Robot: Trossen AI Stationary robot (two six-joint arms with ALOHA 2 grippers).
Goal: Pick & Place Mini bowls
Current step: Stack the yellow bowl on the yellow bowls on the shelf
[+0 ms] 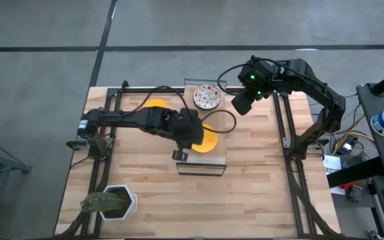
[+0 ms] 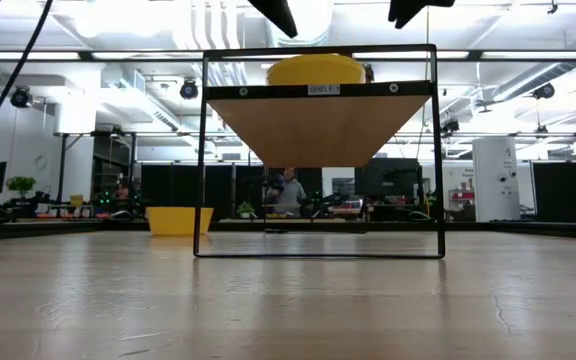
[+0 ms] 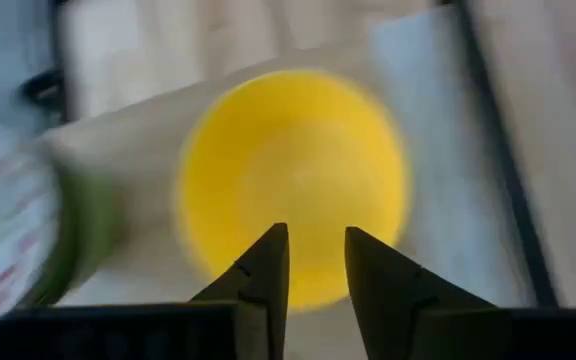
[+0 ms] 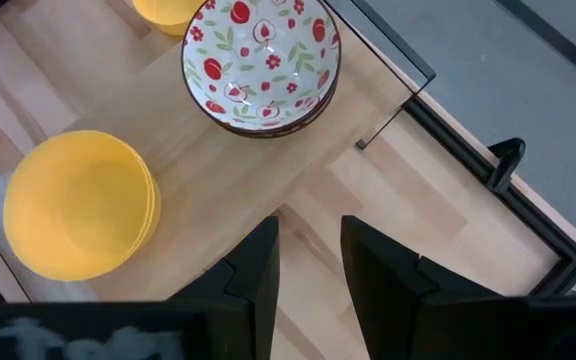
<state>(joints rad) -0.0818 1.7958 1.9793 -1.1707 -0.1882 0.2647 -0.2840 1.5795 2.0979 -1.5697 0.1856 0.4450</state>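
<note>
A yellow mini bowl (image 1: 209,140) sits on its base on top of the black-framed shelf (image 1: 202,168); it also shows in the low view (image 2: 313,69) and the left wrist view (image 3: 293,180). My left gripper (image 3: 316,270) hovers above its near rim, fingers a little apart and clear of it (image 2: 276,14). A white red-patterned bowl (image 1: 206,97), apparently stacked on another (image 4: 263,65), stands farther back on the shelf. Another yellow bowl (image 1: 153,105) rests on the table behind the left arm. My right gripper (image 4: 310,260) hangs open above the table, right of the patterned bowl.
A white hexagonal pot with a cactus (image 1: 112,202) stands at the table's near left corner. Black frame rails (image 1: 285,127) run along the table's sides. The table's near half (image 1: 245,200) is bare wood. Beyond the table lies a room with desks and a seated person (image 2: 288,192).
</note>
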